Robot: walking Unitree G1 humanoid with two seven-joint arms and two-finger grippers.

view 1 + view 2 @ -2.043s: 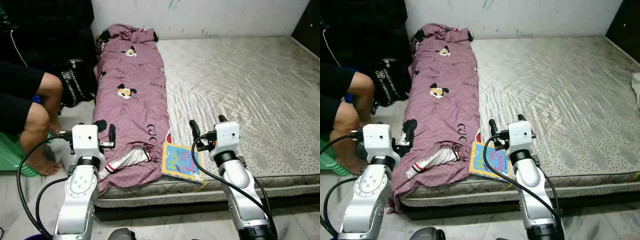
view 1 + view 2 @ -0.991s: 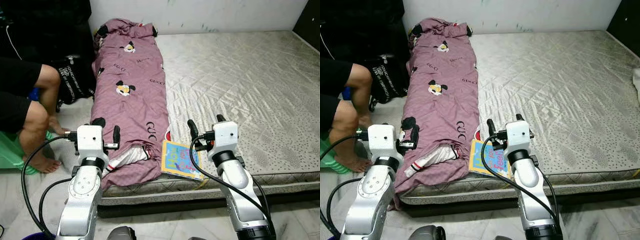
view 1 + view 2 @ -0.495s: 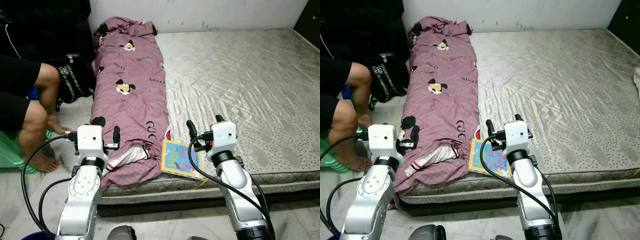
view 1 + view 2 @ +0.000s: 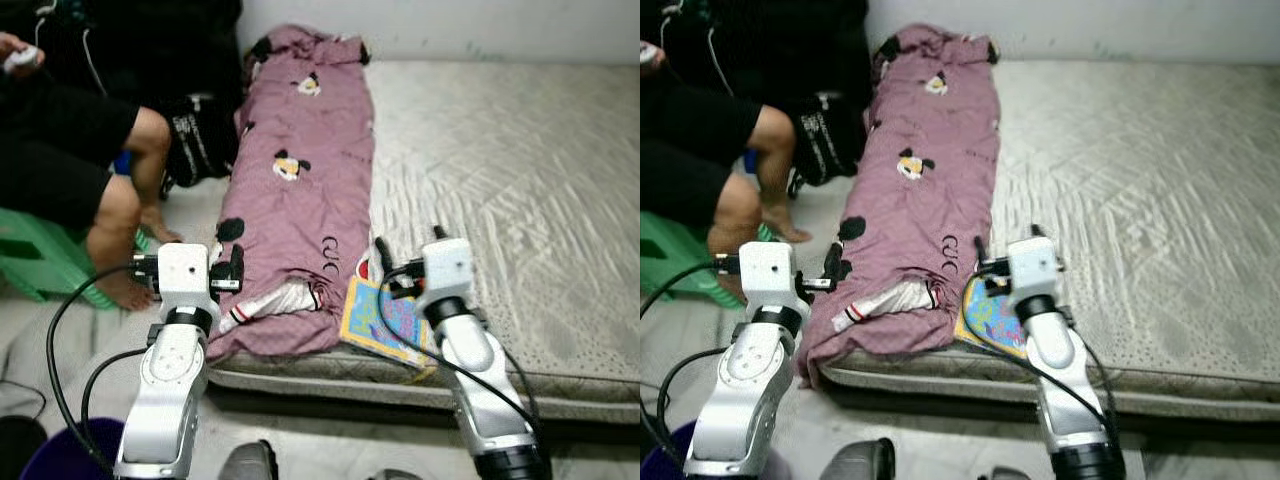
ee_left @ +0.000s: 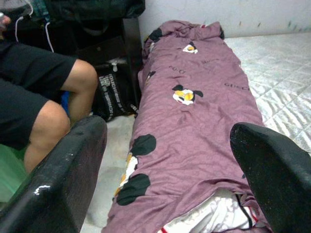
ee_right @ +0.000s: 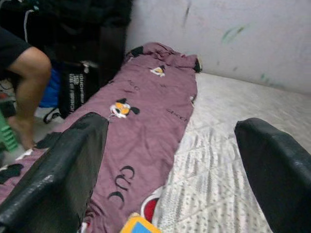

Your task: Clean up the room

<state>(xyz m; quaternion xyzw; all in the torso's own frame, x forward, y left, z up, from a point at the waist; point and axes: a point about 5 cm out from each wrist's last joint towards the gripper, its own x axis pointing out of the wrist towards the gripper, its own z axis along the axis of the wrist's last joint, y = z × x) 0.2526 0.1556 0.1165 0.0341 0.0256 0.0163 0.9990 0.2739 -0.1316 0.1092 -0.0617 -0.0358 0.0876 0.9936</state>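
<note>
Cleanup barely started, both grippers empty and spread wide

Purple blanket (image 4: 300,200) lies bunched along the mattress's (image 4: 520,190) left edge, colourful book (image 4: 385,318) at its front edge; left gripper (image 4: 226,272) and right gripper (image 4: 405,255) hover close by, nothing picked up yet.

Evenly lit by soft, diffuse indoor light; no glare, only faint shadows. Slightly smeared by motion in both head views, blurring the quilted grey mattress (image 4: 520,190) toward its far edge. Sharper in the wrist views, yet with the near black fingers (image 5: 58,179) large and out of focus.
</note>
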